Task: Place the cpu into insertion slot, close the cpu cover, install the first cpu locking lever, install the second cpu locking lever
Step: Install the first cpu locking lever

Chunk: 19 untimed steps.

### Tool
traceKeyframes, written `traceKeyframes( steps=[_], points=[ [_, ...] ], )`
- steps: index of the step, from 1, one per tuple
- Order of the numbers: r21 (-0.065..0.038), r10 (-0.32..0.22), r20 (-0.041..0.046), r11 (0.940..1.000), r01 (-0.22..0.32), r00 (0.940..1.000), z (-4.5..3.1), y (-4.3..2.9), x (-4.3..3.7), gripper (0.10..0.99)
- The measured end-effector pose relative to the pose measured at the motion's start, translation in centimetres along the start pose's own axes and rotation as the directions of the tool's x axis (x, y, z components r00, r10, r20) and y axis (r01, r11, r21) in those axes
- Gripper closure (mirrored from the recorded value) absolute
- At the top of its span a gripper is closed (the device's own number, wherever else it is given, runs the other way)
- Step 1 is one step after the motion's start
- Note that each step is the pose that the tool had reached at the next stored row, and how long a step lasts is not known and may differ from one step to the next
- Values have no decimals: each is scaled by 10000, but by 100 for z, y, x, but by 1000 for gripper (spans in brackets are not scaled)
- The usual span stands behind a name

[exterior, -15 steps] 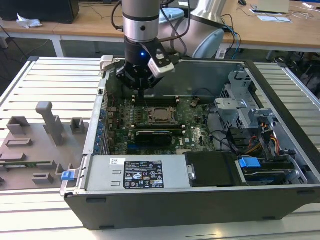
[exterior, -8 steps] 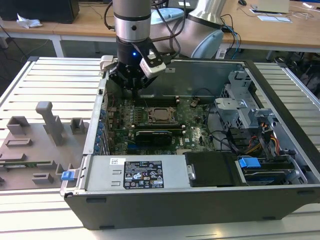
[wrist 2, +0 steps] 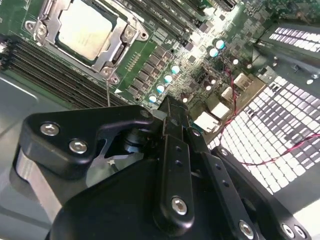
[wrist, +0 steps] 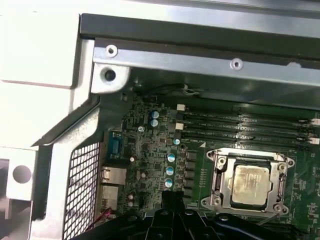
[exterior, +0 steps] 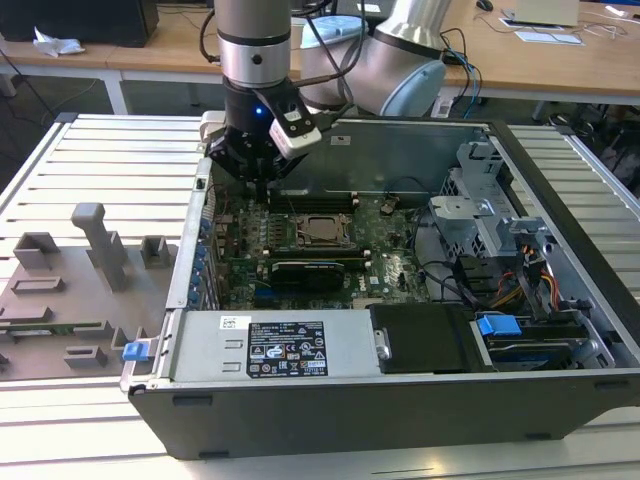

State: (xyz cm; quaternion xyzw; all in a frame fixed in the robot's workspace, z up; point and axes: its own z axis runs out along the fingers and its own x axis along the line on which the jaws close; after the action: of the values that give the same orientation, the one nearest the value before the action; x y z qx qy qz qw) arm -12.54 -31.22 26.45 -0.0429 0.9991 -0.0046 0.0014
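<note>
**Exterior view.** An open computer case [exterior: 400, 410] lay on a slatted surface [exterior: 110, 150], with grey fixtures [exterior: 100, 240] at the left of the frame. The arm's pincer [exterior: 262, 185] hung over the green motherboard [exterior: 395, 265], above and left of frame centre. The cpu [exterior: 324, 229] sat face-up in the insertion slot [exterior: 298, 232] at frame centre, near the pincer but apart from it.

**Wrist views.** Both gave the close detail. The chip's pale square top was ringed by the cpu cover [wrist: 222, 175], which lay flat over it. A row of blue-topped capacitors [wrist: 170, 171] stood between the slot and the fingertips [wrist: 172, 197]. The fingertips met with nothing between them.

**Orientation.** The chip was square, so no long axis showed. Its edges ran parallel to the black memory slots [wrist: 245, 127].
</note>
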Motion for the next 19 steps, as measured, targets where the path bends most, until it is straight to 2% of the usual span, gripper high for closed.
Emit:
traceKeyframes(
  steps=[2, 4, 5, 10, 12, 16, 19],
  points=[
    [-19, 7, 18, 10000, -7, 10000, 14, 18, -39, 980],
    [-7, 1, -15, 10000, -1, 10000, 8, 8, -134, 980],
    [-6, 3, -24, 10000, -3, 10000, 8, 19, -155, 980],
    [-19, 1, -24, 10000, -1, 10000, 49, 232, -176, 980],
    [-29, 3, -22, 10000, -3, 10000, 59, 283, -180, 980],
    [-45, 3, -56, 10000, -3, 10000, 63, 281, -247, 980],
    [-62, 2, -120, 10000, -2, 9999, 67, 272, -353, 980]
  ],
)
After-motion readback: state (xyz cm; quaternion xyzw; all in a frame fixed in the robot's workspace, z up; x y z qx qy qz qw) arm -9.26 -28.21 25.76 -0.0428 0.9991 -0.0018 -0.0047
